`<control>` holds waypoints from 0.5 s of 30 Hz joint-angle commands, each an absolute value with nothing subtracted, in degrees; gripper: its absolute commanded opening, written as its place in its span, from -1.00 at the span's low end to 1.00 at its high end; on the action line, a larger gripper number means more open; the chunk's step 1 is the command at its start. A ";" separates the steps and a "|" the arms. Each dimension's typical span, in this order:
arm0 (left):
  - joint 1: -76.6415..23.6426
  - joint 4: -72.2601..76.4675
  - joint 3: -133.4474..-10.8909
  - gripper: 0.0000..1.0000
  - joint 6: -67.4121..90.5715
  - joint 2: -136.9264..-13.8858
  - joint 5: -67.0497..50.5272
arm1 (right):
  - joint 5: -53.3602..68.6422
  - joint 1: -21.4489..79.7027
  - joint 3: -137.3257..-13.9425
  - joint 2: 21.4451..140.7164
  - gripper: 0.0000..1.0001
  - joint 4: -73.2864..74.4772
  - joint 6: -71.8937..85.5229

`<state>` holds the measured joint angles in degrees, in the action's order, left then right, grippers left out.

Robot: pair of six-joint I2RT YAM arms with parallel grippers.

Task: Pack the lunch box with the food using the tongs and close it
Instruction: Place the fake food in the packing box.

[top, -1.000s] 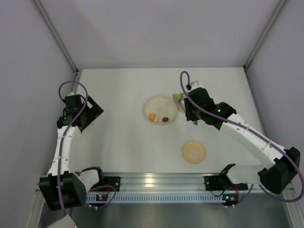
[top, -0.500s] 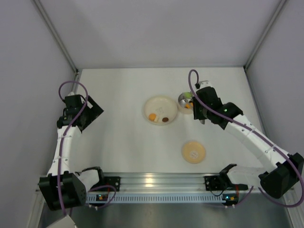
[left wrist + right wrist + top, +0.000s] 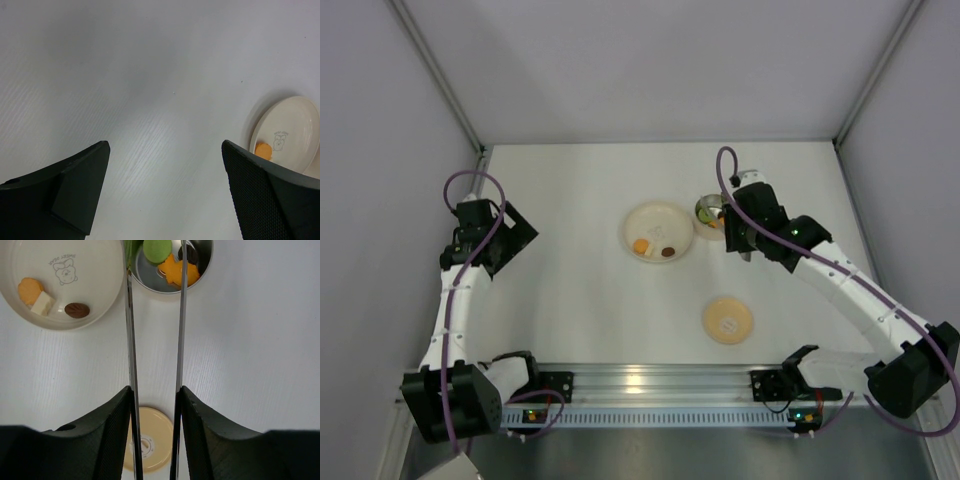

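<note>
Right gripper [image 3: 155, 395]: clamped on the grey tongs [image 3: 131, 340], whose parted tips reach over the open lunch box [image 3: 147, 276], just right of the plate [image 3: 90, 280]. The box holds green, orange and dark food [image 3: 179, 273]; orange, white and brown pieces lie on the plate. Tan lid [image 3: 152, 432] lies apart, nearer the bases. Left gripper [image 3: 164, 150]: released, empty, above the table [image 3: 125, 75].

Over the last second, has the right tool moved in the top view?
Yes. The right tool has shifted right, away from the fixed plate, uncovering the lunch box it hid a second ago.
</note>
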<state>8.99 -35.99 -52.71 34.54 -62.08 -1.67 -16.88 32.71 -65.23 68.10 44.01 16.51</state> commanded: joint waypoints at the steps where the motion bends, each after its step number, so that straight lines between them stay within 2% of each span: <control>1: 8.79 -33.58 -52.12 0.97 34.01 -61.44 -1.50 | -15.57 31.64 -66.44 66.97 -0.17 43.42 16.00; 8: 8.79 -33.66 -52.12 0.97 34.10 -61.52 -1.58 | -12.83 34.71 -68.64 67.15 -0.21 44.12 17.40; 15: 8.79 -33.66 -52.12 0.97 34.01 -61.44 -1.49 | -14.50 45.85 -69.43 70.39 -0.21 43.33 20.03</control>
<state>8.95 -35.99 -52.71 34.54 -62.08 -1.67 -13.76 41.12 -66.59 68.82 44.03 18.17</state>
